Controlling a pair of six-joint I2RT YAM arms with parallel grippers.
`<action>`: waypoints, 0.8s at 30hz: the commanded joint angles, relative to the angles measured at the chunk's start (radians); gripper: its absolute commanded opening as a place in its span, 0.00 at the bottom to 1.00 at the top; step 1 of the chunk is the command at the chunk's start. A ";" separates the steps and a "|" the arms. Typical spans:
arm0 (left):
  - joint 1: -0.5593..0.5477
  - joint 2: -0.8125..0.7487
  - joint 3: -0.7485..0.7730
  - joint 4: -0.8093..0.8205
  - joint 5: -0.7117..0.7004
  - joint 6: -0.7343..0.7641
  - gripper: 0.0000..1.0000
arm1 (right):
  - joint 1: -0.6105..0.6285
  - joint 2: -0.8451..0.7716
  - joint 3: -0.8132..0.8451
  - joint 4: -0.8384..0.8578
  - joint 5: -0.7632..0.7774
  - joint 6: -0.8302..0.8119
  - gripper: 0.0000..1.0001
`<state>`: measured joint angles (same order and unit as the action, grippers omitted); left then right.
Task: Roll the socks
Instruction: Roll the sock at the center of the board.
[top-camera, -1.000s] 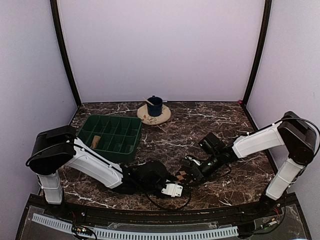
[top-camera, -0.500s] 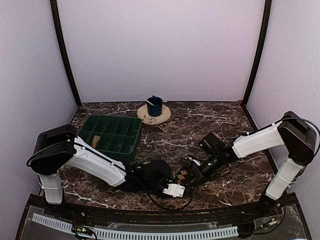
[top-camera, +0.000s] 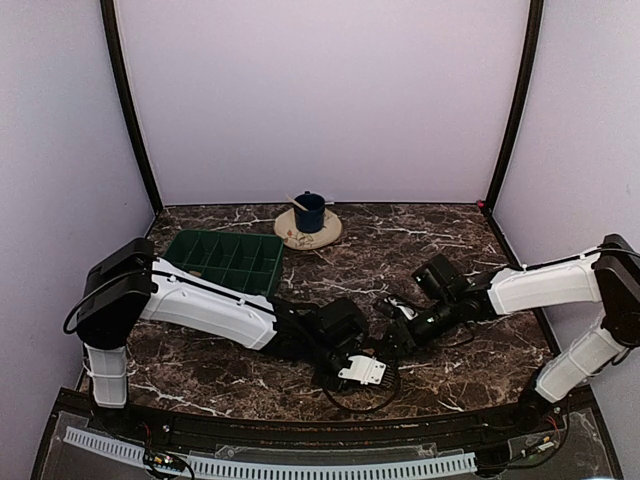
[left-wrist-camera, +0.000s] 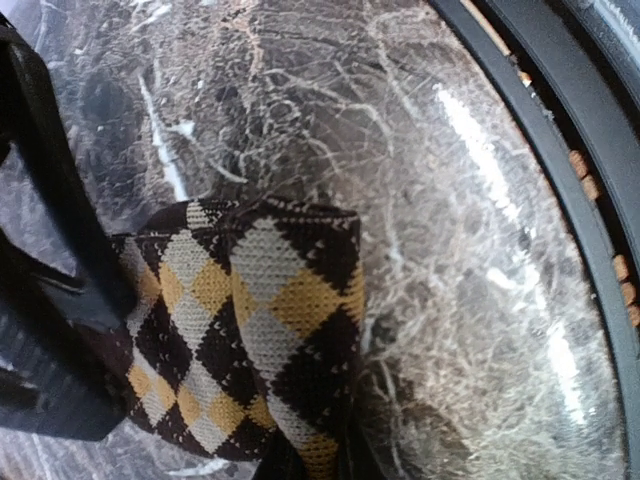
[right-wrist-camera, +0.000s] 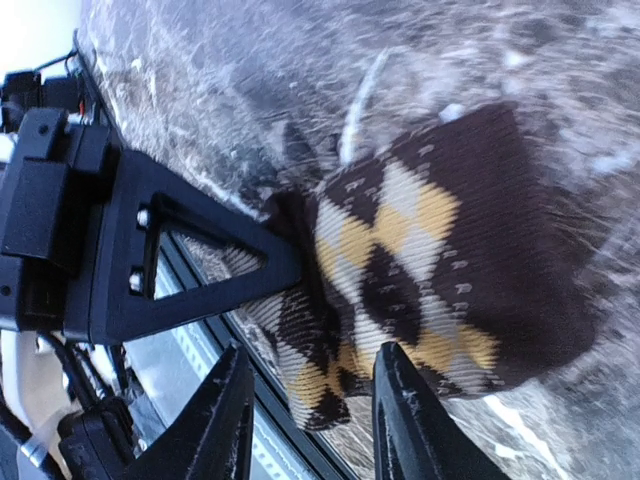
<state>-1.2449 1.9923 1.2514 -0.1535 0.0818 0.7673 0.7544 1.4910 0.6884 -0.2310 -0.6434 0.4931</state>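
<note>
While the left gripper (top-camera: 368, 352) is clamped on one edge of the checkered sock (left-wrist-camera: 250, 320) — its dark finger bites the fabric at 9 o'clock in the left wrist view — the folded bundle rests on the marble table (top-camera: 450, 250) near its front edge, between the two arms. Seen from the right wrist, the sock's long axis runs roughly 8 to 2 o'clock, its bulk at about 1 o'clock from the right gripper (right-wrist-camera: 312, 350), whose jaws stand apart, holding nothing. Both arms are close — I judge the next turn hinges on the right closing on that free end.
</note>
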 joint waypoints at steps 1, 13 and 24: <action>0.016 0.053 0.099 -0.281 0.161 -0.068 0.06 | -0.020 -0.057 -0.038 0.016 0.091 0.031 0.38; 0.091 0.161 0.296 -0.561 0.404 -0.172 0.07 | -0.026 -0.299 -0.117 -0.044 0.384 0.102 0.39; 0.128 0.304 0.412 -0.718 0.528 -0.212 0.09 | 0.127 -0.440 -0.131 -0.105 0.594 0.099 0.39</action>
<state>-1.1202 2.2150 1.6493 -0.7086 0.5613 0.5793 0.8124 1.0744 0.5587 -0.3058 -0.1734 0.5861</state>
